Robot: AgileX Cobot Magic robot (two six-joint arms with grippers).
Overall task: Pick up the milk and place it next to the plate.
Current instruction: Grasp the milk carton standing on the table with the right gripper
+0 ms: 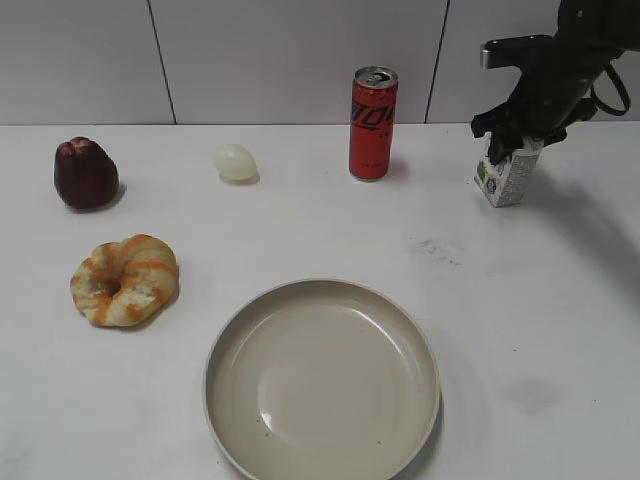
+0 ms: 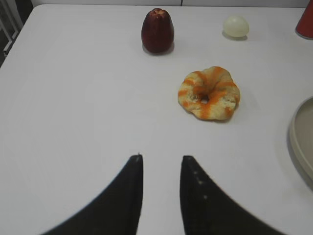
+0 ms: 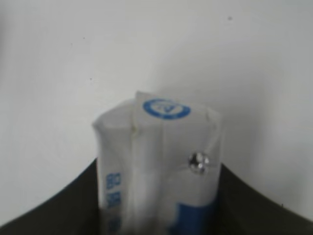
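The milk [image 1: 508,177] is a small white carton with blue lettering, at the back right of the white table, tilted a little. My right gripper [image 1: 512,138] is shut on the milk at its top; in the right wrist view the milk [image 3: 159,161] fills the space between the two dark fingers. The plate [image 1: 322,376] is a large beige dish at the front middle, its rim also showing in the left wrist view [image 2: 299,139]. My left gripper [image 2: 161,157] is open and empty above bare table, out of the exterior view.
A tall red soda can [image 1: 373,123] stands at the back middle. A pale egg-shaped object [image 1: 236,162], a dark red-brown apple-like fruit [image 1: 85,173] and an orange-striped ring bread [image 1: 125,280] lie on the left. A tiled wall closes the back.
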